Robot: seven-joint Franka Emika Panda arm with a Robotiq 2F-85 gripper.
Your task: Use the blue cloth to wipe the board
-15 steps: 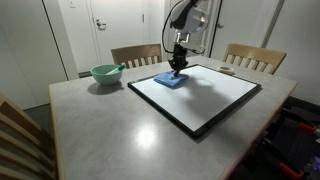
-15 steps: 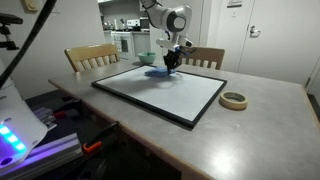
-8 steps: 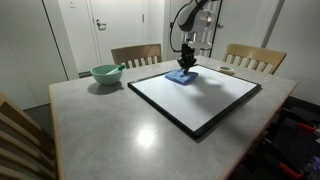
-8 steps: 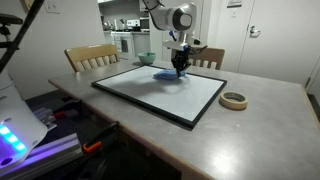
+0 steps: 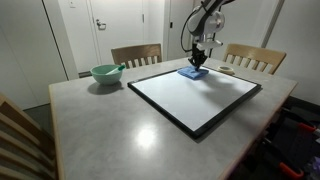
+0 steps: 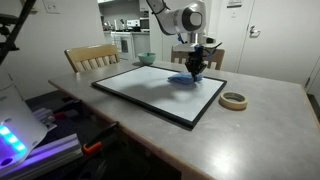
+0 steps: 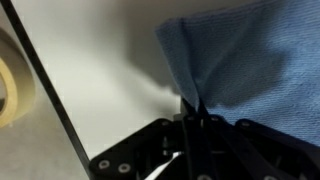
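Gripper (image 7: 190,120) clenched on the blue cloth (image 7: 250,60), a pinch I see only in wrist view | tape roll (image 7: 10,65) left, just off the board (image 7: 100,70) | both exterior views: green bowl (image 5: 105,73) left, cloth on the board's far edge, by the chairs.

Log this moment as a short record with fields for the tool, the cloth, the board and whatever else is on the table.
tool: shut on the cloth, holding it down on the board
cloth: blue, bunched at the tool, near the board's far edge
board: white, black frame, flat on the table
bowl: green, on the table, off the board
tape: roll on the table, beside the board's frame
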